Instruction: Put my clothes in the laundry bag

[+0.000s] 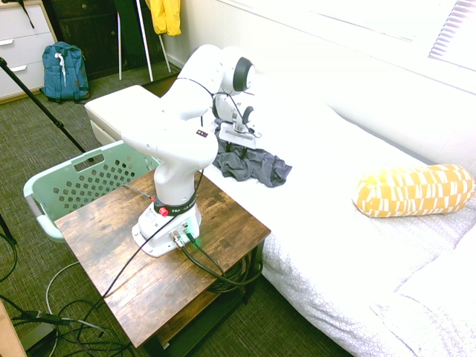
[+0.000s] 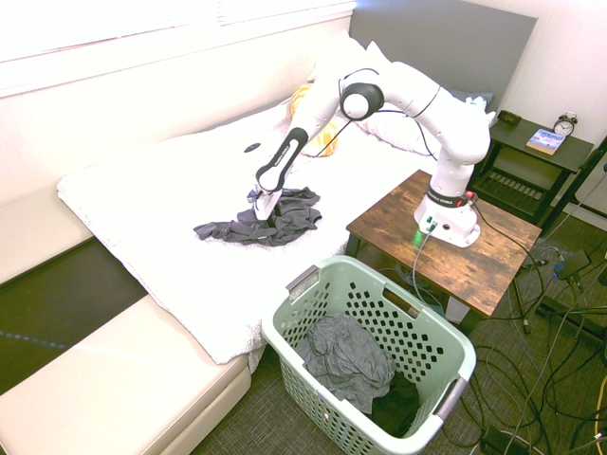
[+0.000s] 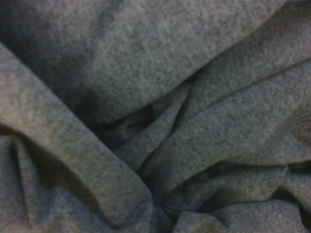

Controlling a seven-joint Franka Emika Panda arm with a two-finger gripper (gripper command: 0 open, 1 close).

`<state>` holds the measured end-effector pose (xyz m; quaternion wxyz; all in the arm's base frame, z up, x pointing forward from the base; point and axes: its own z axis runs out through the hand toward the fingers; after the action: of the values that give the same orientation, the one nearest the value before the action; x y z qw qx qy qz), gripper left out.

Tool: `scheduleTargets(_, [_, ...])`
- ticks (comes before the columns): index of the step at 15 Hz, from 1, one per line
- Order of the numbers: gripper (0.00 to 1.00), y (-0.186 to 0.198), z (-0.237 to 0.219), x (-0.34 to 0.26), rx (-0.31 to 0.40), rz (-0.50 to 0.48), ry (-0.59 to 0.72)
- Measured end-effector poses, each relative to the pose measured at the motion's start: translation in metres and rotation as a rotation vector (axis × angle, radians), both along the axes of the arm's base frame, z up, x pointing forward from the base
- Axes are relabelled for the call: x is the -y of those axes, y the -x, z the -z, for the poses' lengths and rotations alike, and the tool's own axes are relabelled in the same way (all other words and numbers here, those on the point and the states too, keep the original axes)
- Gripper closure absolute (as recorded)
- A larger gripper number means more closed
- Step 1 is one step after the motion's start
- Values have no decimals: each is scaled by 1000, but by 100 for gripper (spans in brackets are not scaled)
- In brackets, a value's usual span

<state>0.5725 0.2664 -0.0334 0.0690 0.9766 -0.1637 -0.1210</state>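
A dark charcoal-grey garment, the clothes, lies crumpled on the white bed near its edge. My gripper is pressed down into its top, and the tip is buried in the folds. The wrist view is filled with grey fabric from very close. The mint-green perforated laundry basket stands on the carpet beside the bed and the wooden table. Inside it lie a grey garment and something darker.
The arm's base sits on a wooden side table. A yellow patterned pillow lies further along the bed. A cream bench adjoins the bed. A blue backpack and a yellow jacket are at the back.
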Motion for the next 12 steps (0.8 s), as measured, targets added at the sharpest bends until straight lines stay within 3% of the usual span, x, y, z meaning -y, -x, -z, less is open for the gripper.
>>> scheduleTargets(8, [100,1,1,3,-7,1,-7])
scheduleTargets(12, [100,6,-23,7,18,11,-10])
